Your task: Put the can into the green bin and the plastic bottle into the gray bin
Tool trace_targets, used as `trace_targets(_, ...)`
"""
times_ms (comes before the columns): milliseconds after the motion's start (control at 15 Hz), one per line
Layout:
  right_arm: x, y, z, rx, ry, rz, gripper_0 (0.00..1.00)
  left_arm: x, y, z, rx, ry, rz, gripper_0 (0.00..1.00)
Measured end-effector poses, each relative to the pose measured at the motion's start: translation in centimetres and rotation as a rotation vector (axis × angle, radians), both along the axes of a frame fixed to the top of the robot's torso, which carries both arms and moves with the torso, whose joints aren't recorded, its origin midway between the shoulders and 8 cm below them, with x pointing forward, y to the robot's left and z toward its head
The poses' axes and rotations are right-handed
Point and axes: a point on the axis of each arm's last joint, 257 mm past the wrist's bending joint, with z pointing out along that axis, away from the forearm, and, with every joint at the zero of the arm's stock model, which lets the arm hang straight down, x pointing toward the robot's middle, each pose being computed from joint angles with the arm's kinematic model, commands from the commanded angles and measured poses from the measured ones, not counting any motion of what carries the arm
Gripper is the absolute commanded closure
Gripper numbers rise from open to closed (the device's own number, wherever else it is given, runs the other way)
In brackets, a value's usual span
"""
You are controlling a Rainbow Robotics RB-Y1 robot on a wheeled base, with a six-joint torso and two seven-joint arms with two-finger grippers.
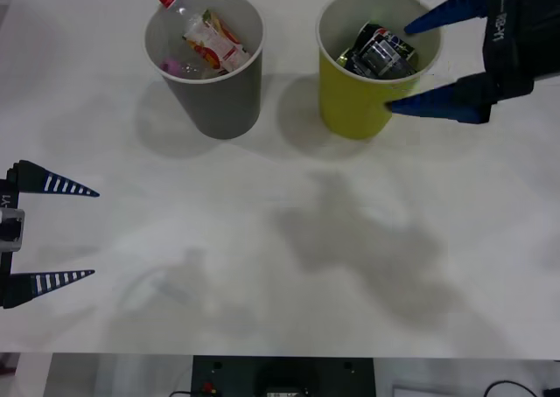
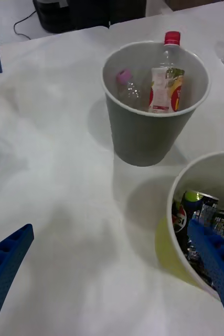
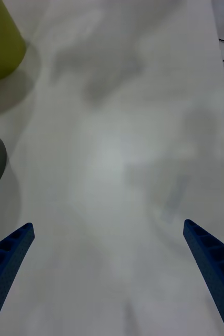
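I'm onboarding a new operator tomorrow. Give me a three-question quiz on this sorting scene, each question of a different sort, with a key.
1. True or false: the plastic bottle lies on the table.
2. Which bin holds the can? A. gray bin B. green bin
3. Fill in: the right gripper, fingers open, is at the rim of the ____ bin; the left gripper is open over bare table.

Key: 1 false, it stands in the gray bin; 2 B; 3 green.
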Motion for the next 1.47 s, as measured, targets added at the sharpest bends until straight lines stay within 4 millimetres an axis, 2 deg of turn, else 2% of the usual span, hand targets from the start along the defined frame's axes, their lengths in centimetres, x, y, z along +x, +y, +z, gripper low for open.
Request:
trace_targets(400, -4.7, -6.6, -5.5, -0.068, -0.004, 0.083, 0.00, 0.0, 0.0, 0.0, 0.000, 0.000, 0.000, 0.02)
trace_targets(733, -6.9, -10.7, -9.6, -0.129, -0.024, 0.105, 0.00, 0.0, 0.0, 0.0, 0.000, 0.000, 0.000, 0.02)
trace_targets(867, -7.4, -12.1, -10.6, -0.164, -0.041, 0.109, 0.00, 0.0, 0.0, 0.0, 0.000, 0.000, 0.000, 0.02)
trace_targets(1200, -8.2, -14.4, -12.7, -0.195, -0.017, 0.121, 0.00, 0.0, 0.0, 0.0, 0.000, 0.000, 0.000, 0.02)
trace_targets(1467, -8.4, -14.8, -13.2, -0.207, -0.013, 0.127, 0.00, 0.0, 0.0, 0.0, 0.000, 0.000, 0.000, 0.02)
